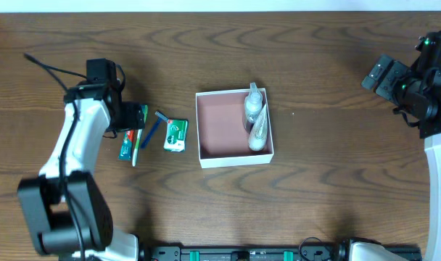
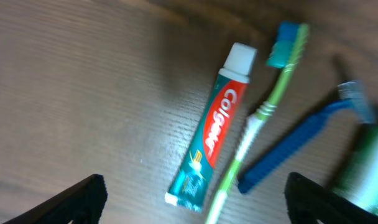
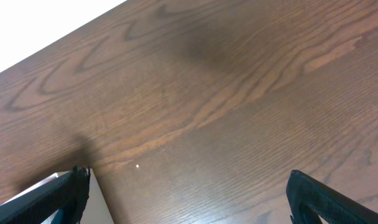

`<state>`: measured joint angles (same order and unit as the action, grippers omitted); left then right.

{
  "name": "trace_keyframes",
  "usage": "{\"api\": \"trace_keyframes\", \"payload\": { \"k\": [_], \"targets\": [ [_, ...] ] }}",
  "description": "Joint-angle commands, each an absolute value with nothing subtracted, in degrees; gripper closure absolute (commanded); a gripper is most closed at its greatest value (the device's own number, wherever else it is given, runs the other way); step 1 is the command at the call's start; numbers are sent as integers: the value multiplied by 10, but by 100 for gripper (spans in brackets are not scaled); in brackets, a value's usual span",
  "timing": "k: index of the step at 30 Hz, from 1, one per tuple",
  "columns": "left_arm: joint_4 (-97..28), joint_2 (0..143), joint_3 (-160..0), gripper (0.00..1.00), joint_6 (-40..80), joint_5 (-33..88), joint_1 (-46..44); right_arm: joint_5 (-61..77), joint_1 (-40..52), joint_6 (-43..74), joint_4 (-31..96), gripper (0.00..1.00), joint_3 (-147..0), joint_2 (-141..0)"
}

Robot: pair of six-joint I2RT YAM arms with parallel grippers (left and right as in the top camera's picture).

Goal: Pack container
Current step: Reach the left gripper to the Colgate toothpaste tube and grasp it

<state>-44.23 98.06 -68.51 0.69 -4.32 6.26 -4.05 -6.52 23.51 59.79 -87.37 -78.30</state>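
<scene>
Shallow square container with thin white walls and a dusty pink-brown inside (image 1: pixel 220 127): sits on the dark wooden desk (image 1: pixel 315 181) between both end effectors, nearer the left.
Contents: two clear plastic bottles (image 1: pixel 255 116) along the wall facing the right end effector (image 3: pixel 192 202), which is released and grasps nothing.
The left end effector (image 2: pixel 198 205) is released, with its fingers spread. It hovers over a red-and-teal toothpaste tube (image 2: pixel 211 127), with a green toothbrush (image 2: pixel 257 115), a blue razor (image 2: pixel 295 146) and a green-and-white packet (image 1: pixel 175 135) beside it towards the container.
</scene>
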Motion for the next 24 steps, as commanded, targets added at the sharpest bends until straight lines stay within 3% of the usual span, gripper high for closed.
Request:
{"api": "trace_keyframes", "payload": {
  "k": [1,19,24],
  "targets": [
    [-430,1018,-694,12,-31,-52,76,-41,-67,242,598,1,-880,-784],
    [-360,1083,-693,17,-105,-30,85,-41,-67,242,598,1,-880,-784],
    [-345,1101,-693,32,-105,-30,84,-41,-67,242,598,1,-880,-784]
  ]
}}
